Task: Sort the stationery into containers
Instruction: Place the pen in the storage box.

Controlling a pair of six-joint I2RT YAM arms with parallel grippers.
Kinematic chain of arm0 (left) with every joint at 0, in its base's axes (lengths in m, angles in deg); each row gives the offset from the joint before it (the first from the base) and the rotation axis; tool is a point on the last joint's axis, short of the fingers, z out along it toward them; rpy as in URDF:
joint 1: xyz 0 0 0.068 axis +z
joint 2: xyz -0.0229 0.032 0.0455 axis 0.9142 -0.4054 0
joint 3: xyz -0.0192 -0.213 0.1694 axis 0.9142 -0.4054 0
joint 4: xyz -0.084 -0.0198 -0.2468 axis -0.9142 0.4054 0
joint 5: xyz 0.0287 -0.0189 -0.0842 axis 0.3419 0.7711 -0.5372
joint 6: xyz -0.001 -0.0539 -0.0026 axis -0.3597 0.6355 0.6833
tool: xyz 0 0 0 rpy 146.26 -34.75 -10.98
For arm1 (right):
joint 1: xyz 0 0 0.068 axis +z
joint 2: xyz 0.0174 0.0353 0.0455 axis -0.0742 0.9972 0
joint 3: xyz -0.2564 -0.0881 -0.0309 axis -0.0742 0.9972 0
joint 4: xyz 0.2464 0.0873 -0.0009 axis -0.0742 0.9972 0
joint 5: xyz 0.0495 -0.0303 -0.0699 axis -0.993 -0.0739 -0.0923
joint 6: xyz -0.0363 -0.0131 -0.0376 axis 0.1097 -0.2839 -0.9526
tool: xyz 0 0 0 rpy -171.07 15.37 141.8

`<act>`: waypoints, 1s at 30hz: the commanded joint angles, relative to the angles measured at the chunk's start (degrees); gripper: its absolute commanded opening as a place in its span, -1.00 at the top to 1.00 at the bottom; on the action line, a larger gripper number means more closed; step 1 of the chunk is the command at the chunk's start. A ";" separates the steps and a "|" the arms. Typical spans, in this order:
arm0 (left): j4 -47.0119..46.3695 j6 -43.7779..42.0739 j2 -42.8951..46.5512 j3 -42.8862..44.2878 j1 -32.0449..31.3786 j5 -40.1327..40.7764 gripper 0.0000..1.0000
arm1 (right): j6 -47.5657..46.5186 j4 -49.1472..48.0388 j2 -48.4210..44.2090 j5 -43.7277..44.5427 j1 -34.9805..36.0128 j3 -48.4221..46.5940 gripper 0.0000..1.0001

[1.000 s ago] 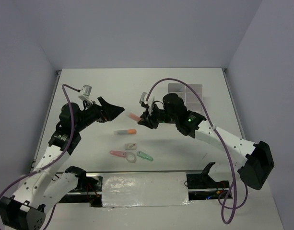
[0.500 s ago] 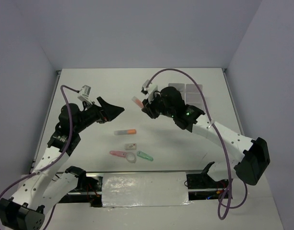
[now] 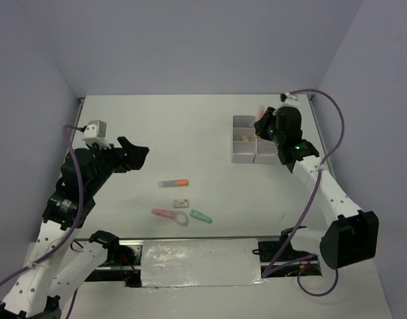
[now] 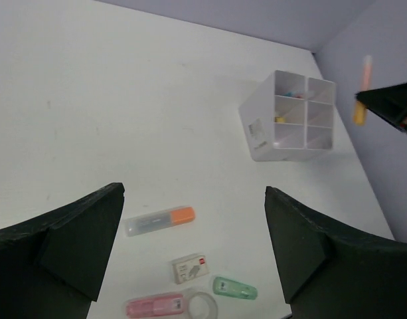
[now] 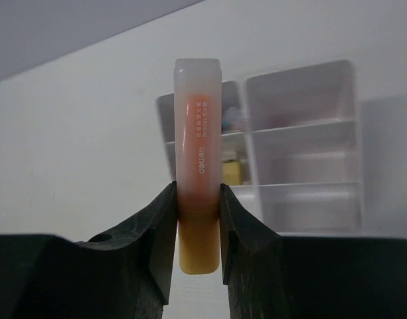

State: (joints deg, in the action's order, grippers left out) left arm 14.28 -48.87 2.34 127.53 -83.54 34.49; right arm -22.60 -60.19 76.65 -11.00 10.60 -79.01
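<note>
Overhead: white table, lilac walls, containers far-right.

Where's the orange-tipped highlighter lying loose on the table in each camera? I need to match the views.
Top external: the loose highlighter lies mid-table, left of centre.
Left wrist: lower middle, left of centre.
Right wrist: not in it; the held highlighter there is a different one, clamped in the right claw.
Shared landmark: the white compartment block, in all three views.
</note>
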 commanded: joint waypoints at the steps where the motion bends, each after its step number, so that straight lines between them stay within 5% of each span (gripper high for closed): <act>1: 5.45 -7.39 2.16 1.32 -0.13 7.64 -0.99 | 14.07 -5.70 -2.17 -4.85 -8.51 4.18 1.00; 6: 5.73 -10.12 3.57 -2.71 -0.13 14.58 -0.99 | 33.81 -6.86 -1.64 -8.66 -10.55 5.25 1.00; 11: 5.82 -10.91 1.90 -3.87 0.23 12.66 -0.99 | 57.00 2.89 2.66 -9.54 -10.89 -0.91 1.00; 17: 6.17 -10.91 2.77 -4.13 0.31 13.71 -0.99 | 85.49 -8.57 0.65 -10.76 -11.07 10.32 1.00; 25: 6.17 -11.09 2.69 -4.22 0.31 13.71 -0.99 | 95.66 -25.99 8.28 -15.60 -11.16 11.92 1.00; 30: 6.25 -11.00 3.04 -4.31 0.31 14.15 -0.99 | 90.73 -15.12 3.29 -9.81 -7.75 9.45 1.00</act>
State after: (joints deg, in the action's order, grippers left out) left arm 21.97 -58.81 4.92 123.22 -83.47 47.67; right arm 67.25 -76.14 84.12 -23.79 0.65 -67.19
